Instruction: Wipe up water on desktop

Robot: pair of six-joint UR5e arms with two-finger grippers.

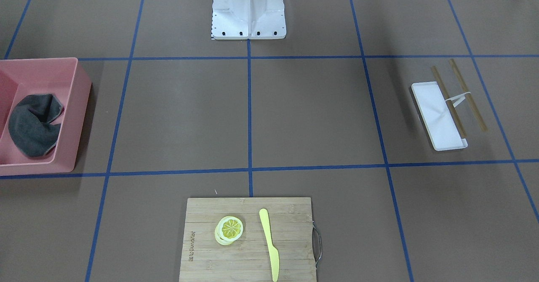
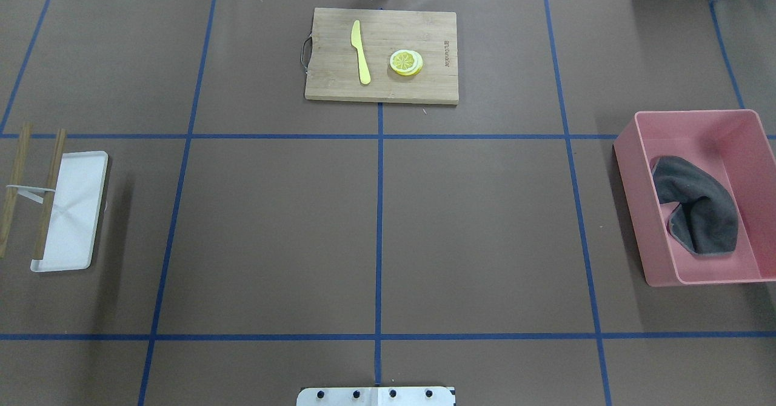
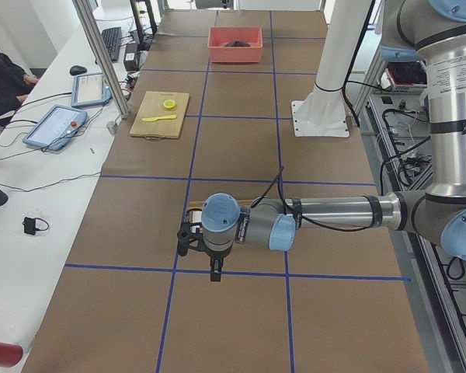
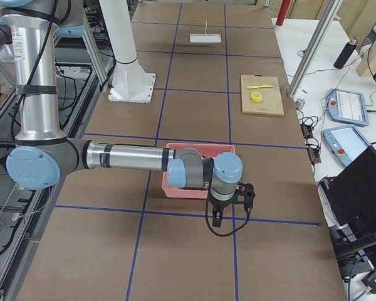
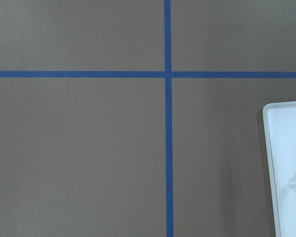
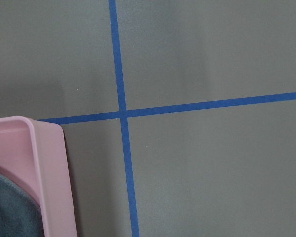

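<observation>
The desktop (image 2: 273,230) is a matte brown surface with blue tape lines; I see no water on it. A dark grey cloth (image 2: 697,212) lies crumpled in a pink bin (image 2: 636,212) on my right. My right gripper (image 4: 216,216) hangs above the desktop just beside the bin; its wrist view shows the bin's corner (image 6: 49,177) and a bit of cloth (image 6: 10,212). My left gripper (image 3: 215,268) hangs above the desktop by a white tray (image 5: 288,168). Neither gripper shows in the overhead or front views, so I cannot tell whether they are open or shut.
A wooden cutting board (image 2: 424,85) with a yellow knife (image 2: 361,51) and lemon slices (image 2: 406,62) lies at the far middle. The white tray (image 2: 79,236) has two wooden sticks (image 2: 48,194) tied with a white band. The robot's base (image 1: 248,8) stands at the near middle.
</observation>
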